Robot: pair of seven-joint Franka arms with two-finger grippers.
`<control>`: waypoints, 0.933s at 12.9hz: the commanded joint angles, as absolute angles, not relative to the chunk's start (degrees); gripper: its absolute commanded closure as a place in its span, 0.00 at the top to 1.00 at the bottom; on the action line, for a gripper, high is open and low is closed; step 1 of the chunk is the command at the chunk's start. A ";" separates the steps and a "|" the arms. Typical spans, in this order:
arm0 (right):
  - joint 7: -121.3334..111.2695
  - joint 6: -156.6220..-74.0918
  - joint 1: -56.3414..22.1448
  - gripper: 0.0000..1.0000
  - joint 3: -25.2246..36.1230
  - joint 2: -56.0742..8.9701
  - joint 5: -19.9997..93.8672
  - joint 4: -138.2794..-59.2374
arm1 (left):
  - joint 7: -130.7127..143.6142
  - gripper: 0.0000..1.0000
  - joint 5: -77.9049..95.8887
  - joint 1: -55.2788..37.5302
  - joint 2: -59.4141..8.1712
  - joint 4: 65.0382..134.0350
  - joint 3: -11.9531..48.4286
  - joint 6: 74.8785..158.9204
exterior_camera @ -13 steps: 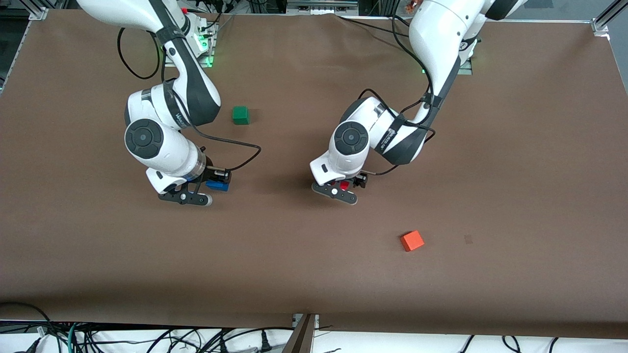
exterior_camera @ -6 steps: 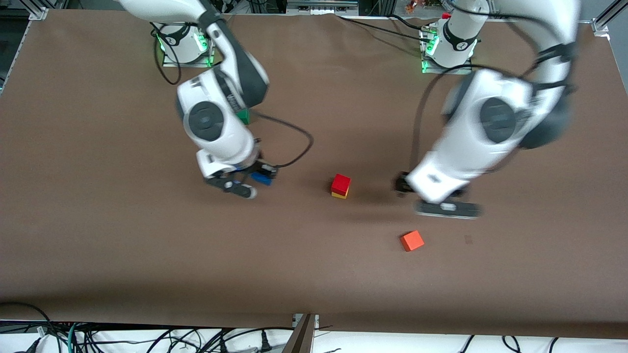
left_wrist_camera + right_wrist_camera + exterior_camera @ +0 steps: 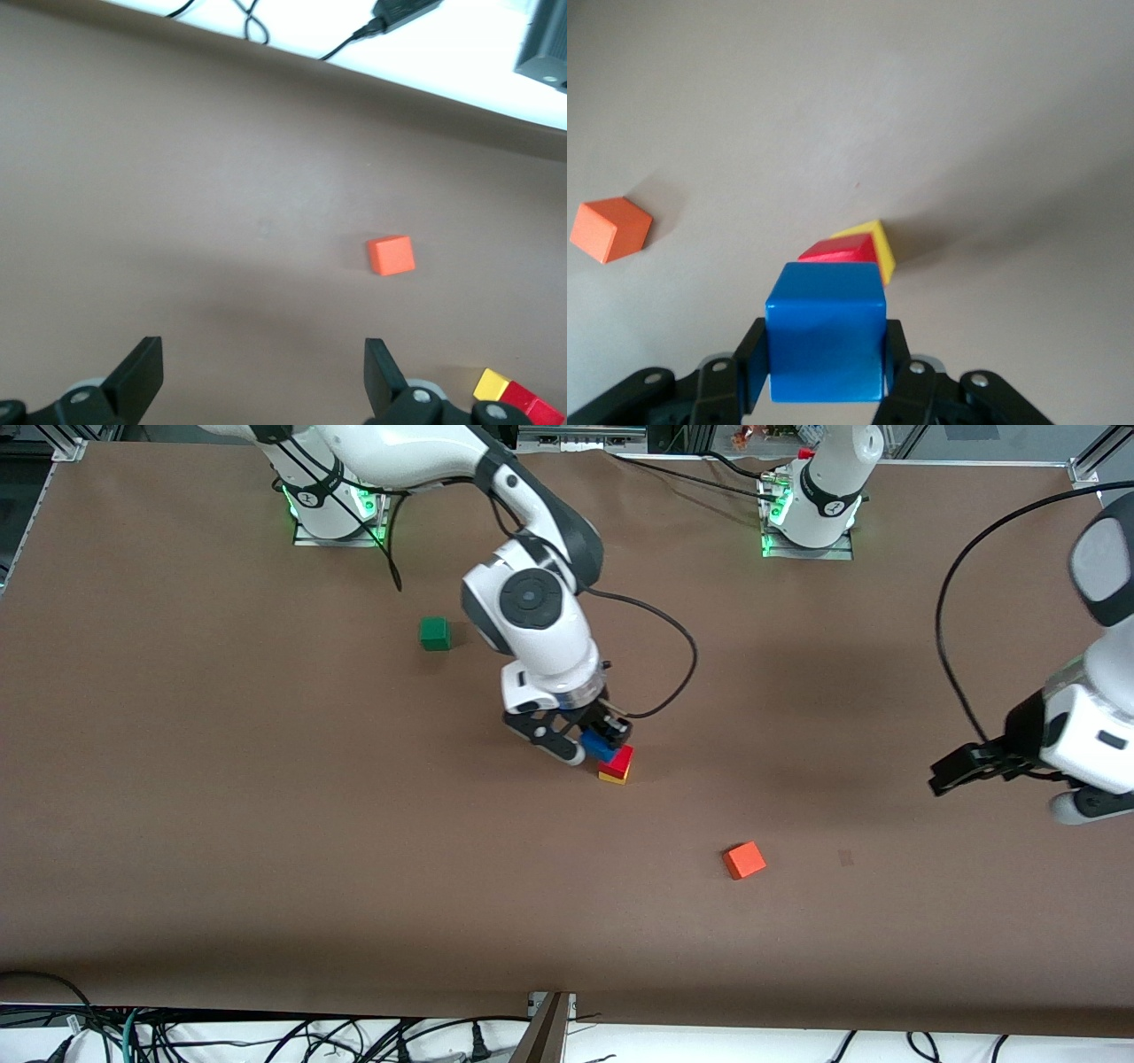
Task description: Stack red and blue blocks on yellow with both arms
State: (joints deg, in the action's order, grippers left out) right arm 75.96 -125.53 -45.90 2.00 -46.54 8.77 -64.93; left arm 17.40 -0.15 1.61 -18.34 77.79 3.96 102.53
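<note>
Gripping the blue block (image 3: 598, 746) between closed fingers, the right gripper (image 3: 592, 746) hangs just beside and above the red block (image 3: 617, 761), which sits on the yellow block (image 3: 613, 778) mid-table. The left gripper (image 3: 1001, 771), fingers spread wide and holding nothing, waits over the table's left-arm end. An orange cube (image 3: 744, 860) lies nearer the front camera; a green cube (image 3: 434, 633) lies farther.

The right arm reaches from its base out over the middle of the table, wrist bent downward, and its right gripper (image 3: 595, 746) hangs low with both fingers clamped on the blue block (image 3: 598, 745). The left arm waits at its own end of the table, the left gripper (image 3: 262, 376) raised, its fingers spread wide and holding nothing.
</note>
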 commanded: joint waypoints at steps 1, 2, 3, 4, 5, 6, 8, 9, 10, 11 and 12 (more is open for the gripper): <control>77.61 -124.81 -46.67 0.49 2.37 -48.43 8.97 -61.44 | 17.14 1.00 -0.09 2.37 -16.70 79.54 4.31 100.03; 77.69 -124.80 -47.02 0.49 2.46 -48.43 8.88 -61.44 | 17.05 1.00 -0.09 3.94 -16.79 79.54 4.48 99.85; 77.70 -124.80 -47.98 0.49 2.63 -48.43 8.27 -61.52 | 15.66 1.00 0.17 5.09 -16.79 79.54 4.57 99.41; 77.61 -124.63 -48.42 0.49 2.55 -48.51 5.83 -61.78 | 13.12 1.00 -0.09 5.18 -16.70 79.54 4.48 98.53; 77.52 -123.85 -48.60 0.49 2.55 -48.69 4.15 -61.87 | 11.88 1.00 0.09 5.36 -16.61 79.45 4.40 97.92; 77.26 -123.84 -48.60 0.50 2.55 -48.95 3.78 -61.79 | 11.78 1.00 0.35 5.54 -16.61 79.45 4.48 97.39; 76.65 -124.28 -48.60 0.50 2.64 -49.13 3.69 -61.79 | 11.78 1.00 -0.09 5.54 -16.44 79.45 4.66 95.81; 76.55 -124.45 -48.60 0.51 2.64 -49.13 3.34 -61.79 | 11.78 1.00 -0.17 5.45 -16.09 79.45 4.92 94.84; 76.20 -124.37 -48.52 0.51 2.64 -49.22 2.38 -61.79 | 11.60 1.00 -0.26 5.28 -15.21 79.71 4.66 93.70; 75.68 -124.45 -48.43 0.51 2.64 -49.39 2.20 -61.79 | 10.73 1.00 -0.26 5.19 -14.77 79.89 4.40 91.95; 75.33 -124.71 -48.25 0.51 2.64 -49.74 2.20 -61.70 | 9.59 1.00 -0.61 5.27 -13.11 80.85 4.31 91.06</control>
State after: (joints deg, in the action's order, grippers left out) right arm 76.13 -124.89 -48.23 2.39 -48.60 3.15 -63.35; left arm 12.24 -0.15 5.04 -16.90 78.22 4.47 92.96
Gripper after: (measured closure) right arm 0.449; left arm 0.000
